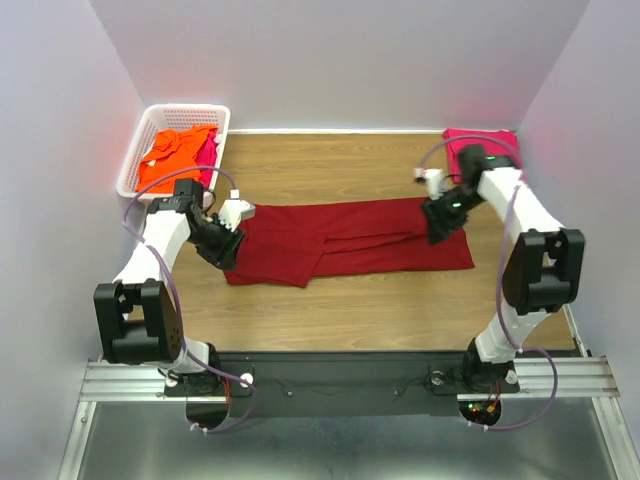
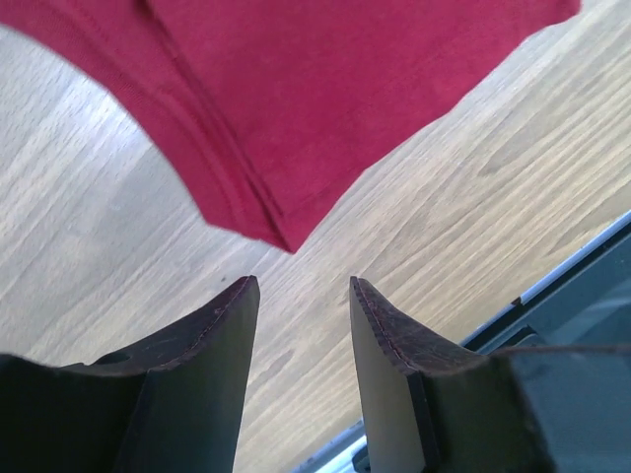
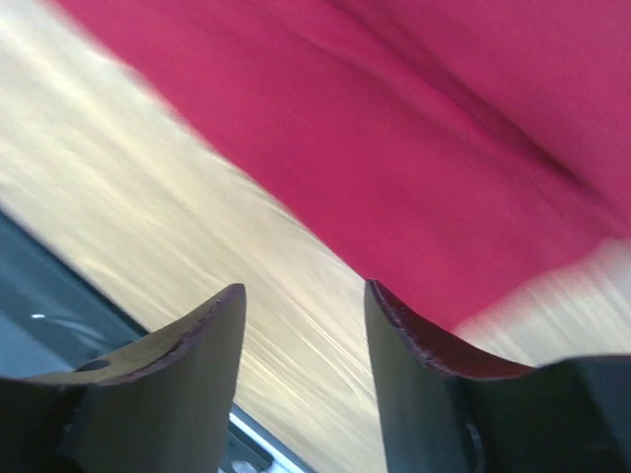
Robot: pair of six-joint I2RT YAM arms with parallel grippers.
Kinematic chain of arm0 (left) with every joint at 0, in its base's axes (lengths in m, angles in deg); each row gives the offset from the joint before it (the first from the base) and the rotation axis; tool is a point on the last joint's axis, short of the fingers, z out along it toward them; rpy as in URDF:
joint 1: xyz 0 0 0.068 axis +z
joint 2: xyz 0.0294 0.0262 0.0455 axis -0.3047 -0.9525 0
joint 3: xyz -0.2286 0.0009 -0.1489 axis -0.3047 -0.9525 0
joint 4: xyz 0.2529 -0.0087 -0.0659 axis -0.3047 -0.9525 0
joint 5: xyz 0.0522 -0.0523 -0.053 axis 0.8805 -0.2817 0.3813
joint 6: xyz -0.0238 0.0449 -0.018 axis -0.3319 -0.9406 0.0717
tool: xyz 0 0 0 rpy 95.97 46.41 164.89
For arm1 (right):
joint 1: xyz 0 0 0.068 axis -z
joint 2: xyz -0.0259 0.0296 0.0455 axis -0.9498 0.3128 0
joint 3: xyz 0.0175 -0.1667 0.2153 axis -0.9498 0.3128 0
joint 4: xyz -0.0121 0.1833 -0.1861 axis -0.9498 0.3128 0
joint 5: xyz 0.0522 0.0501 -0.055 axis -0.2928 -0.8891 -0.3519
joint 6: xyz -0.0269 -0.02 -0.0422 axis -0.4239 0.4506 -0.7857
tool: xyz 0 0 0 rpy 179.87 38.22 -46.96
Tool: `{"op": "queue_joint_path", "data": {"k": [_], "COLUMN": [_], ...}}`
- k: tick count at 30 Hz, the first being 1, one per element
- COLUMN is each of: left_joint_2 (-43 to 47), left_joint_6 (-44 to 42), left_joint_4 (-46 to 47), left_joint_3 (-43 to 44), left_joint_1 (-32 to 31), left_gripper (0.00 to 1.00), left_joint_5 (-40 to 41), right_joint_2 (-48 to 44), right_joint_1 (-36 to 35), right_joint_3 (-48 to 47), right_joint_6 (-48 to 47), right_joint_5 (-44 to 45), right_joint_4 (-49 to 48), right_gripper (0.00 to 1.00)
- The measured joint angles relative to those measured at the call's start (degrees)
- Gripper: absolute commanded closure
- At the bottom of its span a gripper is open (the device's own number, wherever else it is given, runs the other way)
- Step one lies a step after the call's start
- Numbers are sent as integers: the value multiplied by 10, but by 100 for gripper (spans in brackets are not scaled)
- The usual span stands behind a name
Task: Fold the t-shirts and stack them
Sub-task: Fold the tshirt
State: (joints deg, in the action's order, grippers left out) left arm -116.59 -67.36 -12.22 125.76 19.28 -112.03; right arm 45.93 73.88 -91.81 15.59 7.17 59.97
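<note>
The dark red shirt [image 1: 350, 242] lies flat in the middle of the desk [image 1: 350, 320], folded into a long band. Its long axis runs from 9 o'clock to 3 o'clock, with one end under each arm. The 9 o'clock end looks broader and sags toward 6 o'clock. I cannot tell which end is the collar and which the hem.

The left claw [image 1: 228, 245] hangs at the band's 9 o'clock end, its fingers moderately apart with nothing between them. In its wrist view a stitched, doubled corner of the cloth lies just beyond the fingertips, not touching them. The right claw [image 1: 438, 228] sits over the 3 o'clock end, fingers likewise apart and empty, with red cloth just ahead of the tips and bare wood below them.

The shirt is light, limp cloth. It should drape, slide easily on the smooth wood and lose its fold if dragged by one layer. The best hold is probably at the end corners, pinching all layers together at the stitched edge, both ends lifted evenly.

A folded pink shirt [image 1: 478, 140] rests at 1 o'clock, close to the right arm. A white basket [image 1: 135, 165] at 10 o'clock holds an orange shirt [image 1: 172, 150] and another pink one [image 1: 208, 152].
</note>
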Motion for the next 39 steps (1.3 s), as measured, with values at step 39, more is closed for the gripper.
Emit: {"op": "queue_joint_path", "data": {"k": [39], "left_joint_2": [20], "left_joint_6": [-8], "left_joint_4": [103], "left_joint_3": [-86], "left_joint_1": [-3], "left_gripper": [51], "left_joint_5": [-47], "right_joint_2": [98], "right_joint_1": [-540], "right_joint_3": [217], "right_joint_6": [690], "right_joint_5": [77], "right_joint_4": [-711], "right_gripper": [67]}}
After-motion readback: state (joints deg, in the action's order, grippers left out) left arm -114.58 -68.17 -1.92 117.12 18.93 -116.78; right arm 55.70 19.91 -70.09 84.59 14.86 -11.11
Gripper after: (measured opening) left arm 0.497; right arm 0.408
